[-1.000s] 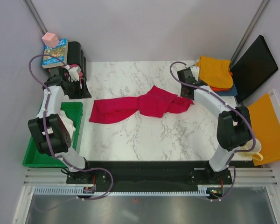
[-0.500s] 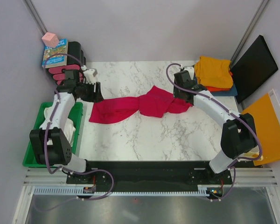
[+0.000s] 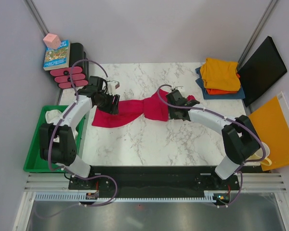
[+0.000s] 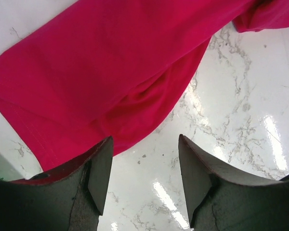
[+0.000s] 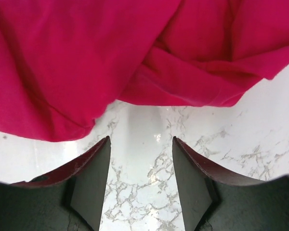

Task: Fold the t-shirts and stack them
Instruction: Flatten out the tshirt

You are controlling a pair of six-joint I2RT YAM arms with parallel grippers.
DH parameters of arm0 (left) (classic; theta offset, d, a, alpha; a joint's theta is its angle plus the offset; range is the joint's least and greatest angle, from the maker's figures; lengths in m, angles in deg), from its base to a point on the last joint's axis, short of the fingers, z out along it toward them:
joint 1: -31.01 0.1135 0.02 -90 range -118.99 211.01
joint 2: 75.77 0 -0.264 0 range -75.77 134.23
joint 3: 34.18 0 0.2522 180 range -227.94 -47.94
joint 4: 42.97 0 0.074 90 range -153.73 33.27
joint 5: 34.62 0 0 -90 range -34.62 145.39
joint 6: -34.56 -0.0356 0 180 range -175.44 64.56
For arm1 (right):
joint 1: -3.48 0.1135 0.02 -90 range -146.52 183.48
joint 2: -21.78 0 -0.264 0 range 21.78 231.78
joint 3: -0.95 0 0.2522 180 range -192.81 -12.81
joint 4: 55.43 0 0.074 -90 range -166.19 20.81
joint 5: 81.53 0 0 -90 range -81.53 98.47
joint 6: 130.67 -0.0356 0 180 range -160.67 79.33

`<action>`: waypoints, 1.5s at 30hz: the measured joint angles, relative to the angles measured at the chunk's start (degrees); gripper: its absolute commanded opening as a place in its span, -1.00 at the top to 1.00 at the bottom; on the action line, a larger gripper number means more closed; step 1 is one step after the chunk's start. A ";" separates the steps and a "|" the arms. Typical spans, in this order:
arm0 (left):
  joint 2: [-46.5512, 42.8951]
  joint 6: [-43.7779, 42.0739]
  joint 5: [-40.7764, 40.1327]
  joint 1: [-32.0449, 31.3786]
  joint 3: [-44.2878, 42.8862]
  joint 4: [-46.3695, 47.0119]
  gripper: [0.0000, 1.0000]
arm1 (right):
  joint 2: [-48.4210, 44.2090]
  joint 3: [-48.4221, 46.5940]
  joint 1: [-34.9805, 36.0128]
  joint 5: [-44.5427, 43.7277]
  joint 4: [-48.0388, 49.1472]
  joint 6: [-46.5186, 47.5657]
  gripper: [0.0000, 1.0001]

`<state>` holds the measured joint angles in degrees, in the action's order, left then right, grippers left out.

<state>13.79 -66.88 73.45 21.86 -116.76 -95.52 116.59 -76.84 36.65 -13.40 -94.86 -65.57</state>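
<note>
Crimson t-shirt (image 3: 130,111) lies bunched across marble table (image 3: 149,144); left gripper (image 4: 144,149) and right gripper (image 5: 140,149) poised at its edges, jaws apart, empty. Book (image 3: 57,54) lettering unreadable.

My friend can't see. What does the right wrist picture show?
A crumpled crimson-red t-shirt lies on the white marble table. The right pincer hangs open at the shirt's edge, nothing between its dark fingers.

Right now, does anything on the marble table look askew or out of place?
Yes: the crimson-red cloth t-shirt lies twisted mid-table, stretched flat on the left and bunched into folds on the right. The yellow-orange folded shirt tops a tidy stack at the far right corner.
</note>
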 measured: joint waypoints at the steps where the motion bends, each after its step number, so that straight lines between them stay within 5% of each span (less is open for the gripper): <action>1: 0.61 0.02 -0.61 -0.07 0.00 -0.04 -0.25 | 0.13 0.72 0.13 -0.33 0.00 -0.26 -0.22; 12: 3.89 0.07 -7.65 -0.20 1.09 -0.02 -0.23 | 11.91 -4.52 -2.71 -5.81 0.20 -0.83 -0.20; 15: 4.59 0.07 -9.09 -0.20 1.09 0.00 -0.19 | 15.28 -7.76 -3.41 -6.84 0.22 -0.74 0.13; 18: 5.79 0.07 -10.29 -0.20 1.42 0.11 -0.13 | 17.03 -9.64 -3.72 -6.58 0.50 -0.79 0.88; 19: 6.23 0.07 -10.54 -0.20 1.55 0.11 -0.11 | 17.35 -9.84 -3.72 -6.49 0.63 -0.79 1.00; 26: 7.37 0.07 -11.67 -0.20 2.19 0.22 -0.11 | 14.75 -8.00 -3.02 -5.70 0.81 -0.50 1.00; 36: 7.41 1.05 -10.60 -0.20 2.19 1.57 -0.22 | -8.72 -5.51 3.91 -4.76 -0.22 0.57 1.00; 45: 13.92 1.25 -10.56 -0.50 1.73 2.21 -0.18 | -9.88 -3.65 4.50 -4.98 -2.84 -1.14 1.00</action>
<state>27.71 -65.63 62.89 21.36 -115.03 -93.31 106.71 -80.49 41.15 -18.38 -97.70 -66.71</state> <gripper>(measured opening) 0.589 0.010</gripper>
